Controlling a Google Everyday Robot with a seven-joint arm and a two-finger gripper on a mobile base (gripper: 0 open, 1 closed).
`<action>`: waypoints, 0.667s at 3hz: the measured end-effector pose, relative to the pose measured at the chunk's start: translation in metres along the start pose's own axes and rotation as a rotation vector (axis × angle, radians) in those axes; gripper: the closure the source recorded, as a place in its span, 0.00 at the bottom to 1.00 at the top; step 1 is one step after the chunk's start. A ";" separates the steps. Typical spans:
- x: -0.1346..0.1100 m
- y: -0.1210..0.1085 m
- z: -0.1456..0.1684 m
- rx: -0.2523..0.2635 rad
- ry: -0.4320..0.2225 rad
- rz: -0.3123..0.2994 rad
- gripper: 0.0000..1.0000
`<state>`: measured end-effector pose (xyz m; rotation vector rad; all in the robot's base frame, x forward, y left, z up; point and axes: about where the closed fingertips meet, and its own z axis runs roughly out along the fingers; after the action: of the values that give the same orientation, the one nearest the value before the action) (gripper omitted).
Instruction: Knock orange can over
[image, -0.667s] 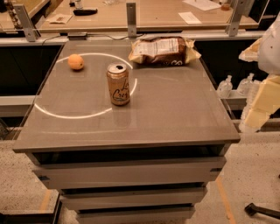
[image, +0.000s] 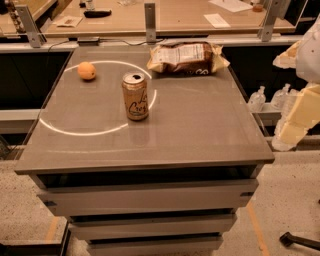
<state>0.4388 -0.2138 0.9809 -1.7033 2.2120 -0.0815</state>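
Upright on the table (image: 210, 140), left of centre: drink can (image: 135, 96). Behind-left of the can, apart: round fruit (image: 86, 70). Behind-right of it, at the far edge: snack bag (image: 187, 58). Well right of the can, beyond the table's edge: gripper (image: 287, 135).

1. Right of the counter (image: 200, 130), off its edge, we find the gripper (image: 295, 120) almost exactly where it hung a moment earlier. Any shift is too slight for us to call.
2. We record no other change: the orange can (image: 135, 96) has neither tipped nor slid since the earlier frame.
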 end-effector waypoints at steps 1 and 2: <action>0.004 -0.013 -0.005 0.012 -0.112 0.014 0.00; -0.013 -0.015 -0.001 -0.013 -0.319 -0.030 0.00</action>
<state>0.4552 -0.2061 0.9888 -1.6276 1.9565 0.1844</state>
